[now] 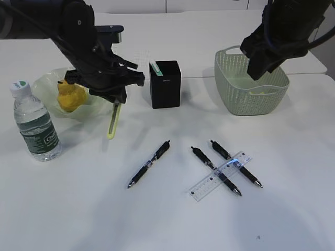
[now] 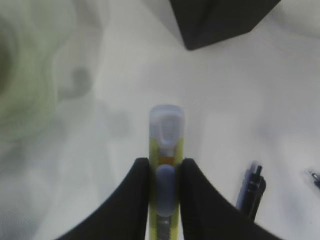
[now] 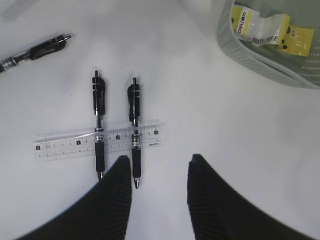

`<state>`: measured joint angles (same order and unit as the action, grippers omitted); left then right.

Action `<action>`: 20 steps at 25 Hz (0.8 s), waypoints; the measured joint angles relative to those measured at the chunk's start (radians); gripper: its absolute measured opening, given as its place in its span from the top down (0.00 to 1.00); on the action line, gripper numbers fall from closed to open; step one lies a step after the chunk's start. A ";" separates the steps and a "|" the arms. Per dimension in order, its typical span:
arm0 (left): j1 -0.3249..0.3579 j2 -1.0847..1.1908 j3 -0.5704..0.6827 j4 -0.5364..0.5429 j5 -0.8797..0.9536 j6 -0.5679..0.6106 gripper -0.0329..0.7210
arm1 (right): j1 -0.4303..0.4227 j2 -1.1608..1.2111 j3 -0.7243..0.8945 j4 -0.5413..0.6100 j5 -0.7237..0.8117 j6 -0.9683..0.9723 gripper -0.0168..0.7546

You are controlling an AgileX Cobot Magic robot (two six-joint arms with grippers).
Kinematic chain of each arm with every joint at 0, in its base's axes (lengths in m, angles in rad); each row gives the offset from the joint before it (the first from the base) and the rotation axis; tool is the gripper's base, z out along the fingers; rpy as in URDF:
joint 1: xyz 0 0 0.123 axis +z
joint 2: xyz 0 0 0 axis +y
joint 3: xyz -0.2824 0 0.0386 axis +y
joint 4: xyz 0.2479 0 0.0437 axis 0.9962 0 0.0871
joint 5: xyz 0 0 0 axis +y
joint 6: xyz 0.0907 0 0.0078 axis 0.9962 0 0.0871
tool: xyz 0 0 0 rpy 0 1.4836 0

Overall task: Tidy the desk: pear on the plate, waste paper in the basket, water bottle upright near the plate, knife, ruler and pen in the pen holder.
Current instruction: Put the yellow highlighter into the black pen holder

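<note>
My left gripper is shut on a yellow-green knife, which hangs blade-end down just above the table between the plate and the black pen holder. The yellow pear lies on the plate. Left of it the water bottle stands upright. High over the table in front of the green basket, my right gripper is open and holds nothing. Waste paper lies inside the basket. Three black pens and a clear ruler lie on the table.
The ruler rests across two of the pens; the third pen lies apart to their left. A green-and-white item stands in the pen holder's left side. The white table's far edge runs behind the basket.
</note>
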<state>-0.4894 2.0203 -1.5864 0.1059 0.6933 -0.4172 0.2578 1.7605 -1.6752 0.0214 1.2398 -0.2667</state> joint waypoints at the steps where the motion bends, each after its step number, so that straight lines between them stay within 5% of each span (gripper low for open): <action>1: 0.000 0.000 0.000 0.002 -0.029 0.020 0.81 | 0.000 0.000 0.000 0.000 0.000 0.000 0.57; 20: -0.015 0.000 0.000 0.189 -0.514 0.080 0.81 | 0.000 0.000 0.000 0.000 0.000 0.000 0.57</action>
<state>-0.5042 2.0203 -1.5864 0.2953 0.1798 -0.3370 0.2578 1.7605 -1.6752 0.0214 1.2398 -0.2667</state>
